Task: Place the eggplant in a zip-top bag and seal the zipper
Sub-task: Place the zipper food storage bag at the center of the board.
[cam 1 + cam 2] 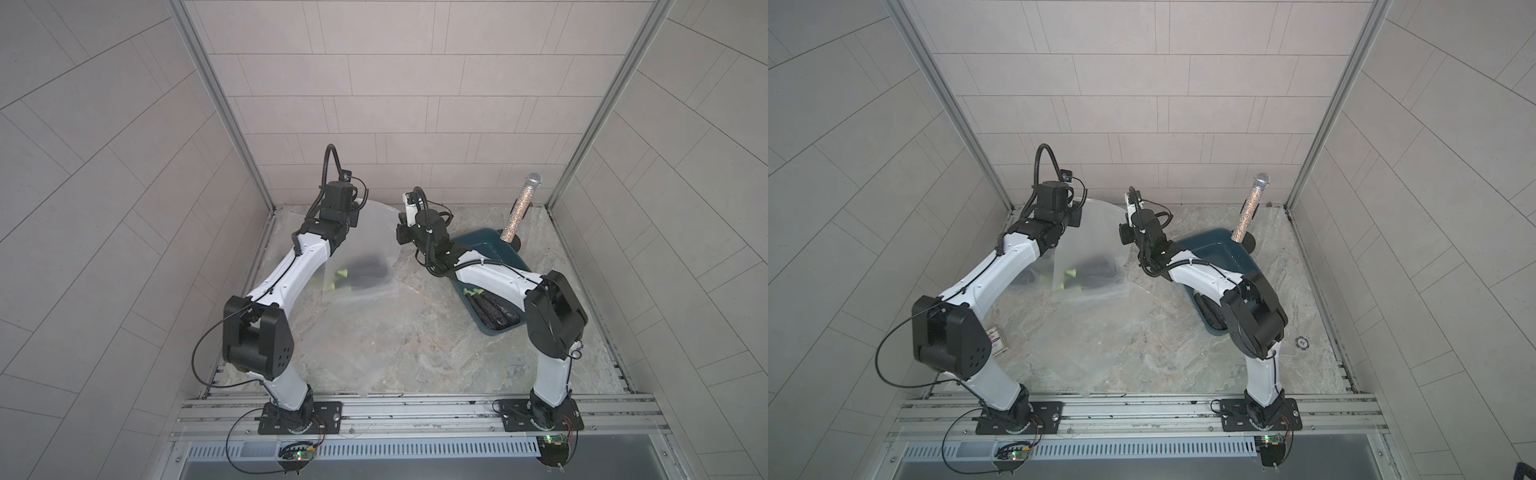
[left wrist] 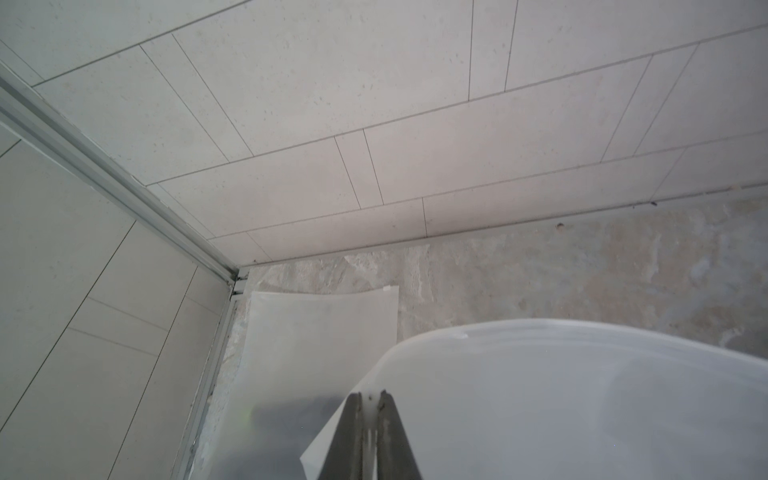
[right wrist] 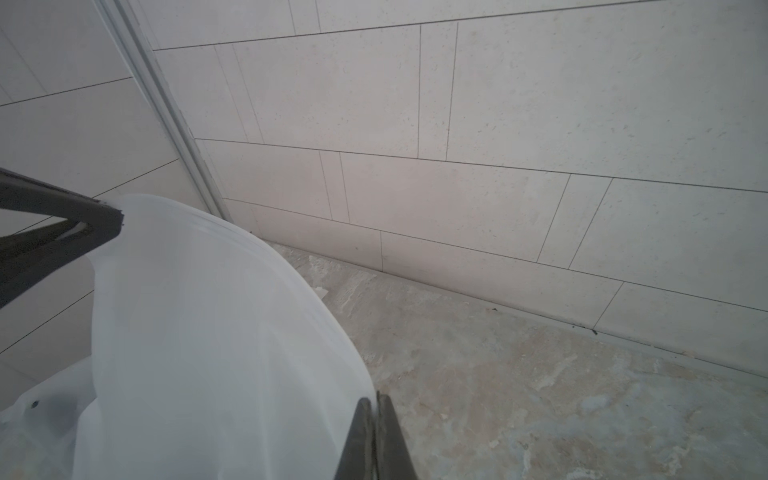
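Pinching the raised zip-top bag (image 1: 371,239) — left gripper (image 2: 370,401) at its left end, right gripper (image 3: 376,401) at its right — eggplant (image 1: 368,272) lying inside.

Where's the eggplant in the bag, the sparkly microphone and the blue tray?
eggplant (image 1: 368,272), in a top view, on its dark body showing through the bag (image 1: 374,230).
sparkly microphone (image 1: 519,210), in a top view, on its glittery handle.
blue tray (image 1: 498,257), in a top view, on its bare floor.
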Available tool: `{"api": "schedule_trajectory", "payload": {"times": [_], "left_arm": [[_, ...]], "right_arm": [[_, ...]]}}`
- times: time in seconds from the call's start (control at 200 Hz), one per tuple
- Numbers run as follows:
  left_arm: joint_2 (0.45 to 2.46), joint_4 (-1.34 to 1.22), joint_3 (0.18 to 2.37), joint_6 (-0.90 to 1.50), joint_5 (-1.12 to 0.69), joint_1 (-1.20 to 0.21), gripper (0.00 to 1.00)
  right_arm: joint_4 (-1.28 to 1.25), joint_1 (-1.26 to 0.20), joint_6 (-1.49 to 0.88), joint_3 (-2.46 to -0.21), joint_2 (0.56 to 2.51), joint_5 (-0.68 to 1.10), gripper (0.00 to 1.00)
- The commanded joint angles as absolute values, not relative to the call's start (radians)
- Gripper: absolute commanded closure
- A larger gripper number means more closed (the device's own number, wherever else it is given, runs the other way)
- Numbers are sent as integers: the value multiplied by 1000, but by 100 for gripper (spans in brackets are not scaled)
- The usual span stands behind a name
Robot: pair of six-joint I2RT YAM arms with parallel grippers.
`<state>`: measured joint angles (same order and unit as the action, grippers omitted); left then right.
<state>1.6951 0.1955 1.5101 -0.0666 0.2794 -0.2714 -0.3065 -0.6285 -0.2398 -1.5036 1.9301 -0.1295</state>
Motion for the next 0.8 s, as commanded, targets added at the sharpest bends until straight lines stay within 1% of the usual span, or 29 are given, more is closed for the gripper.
{"api": "schedule_trajectory", "payload": {"times": [0.0, 0.08, 0.22, 0.24, 0.3, 0.325, 0.375, 0.415, 0.47, 0.57, 0.685, 0.795], "left_arm": [[1758, 39, 1566, -55, 252, -254, 92], [1819, 15, 1614, -32, 220, -241, 89], [1930, 113, 1741, -30, 189, -230, 66], [1940, 125, 1751, -34, 192, -228, 63], [1947, 138, 1754, -33, 211, -227, 52], [1944, 140, 1752, -30, 215, -225, 49], [1934, 145, 1744, -19, 211, -219, 46], [1921, 151, 1737, -11, 205, -216, 46], [1899, 159, 1725, -9, 201, -215, 43], [1859, 194, 1717, -4, 207, -215, 41], [1804, 245, 1697, 22, 210, -217, 41], [1740, 297, 1638, 96, 187, -223, 41]], "right_arm": [[-356, -599, -224, -1583, 1980, -149, 100], [-333, -578, -230, -1658, 2028, -145, 100], [-261, -558, -216, -1753, 2089, -123, 100], [-259, -557, -211, -1756, 2094, -124, 96], [-251, -554, -194, -1756, 2102, -119, 75], [-244, -553, -186, -1756, 2105, -120, 68], [-226, -551, -178, -1754, 2105, -123, 53], [-214, -549, -170, -1745, 2098, -121, 46], [-207, -549, -153, -1726, 2077, -125, 39], [-195, -549, -129, -1673, 2017, -133, 35], [-190, -552, -132, -1574, 1920, -126, 35], [-150, -572, -159, -1457, 1820, -75, 35]]}}
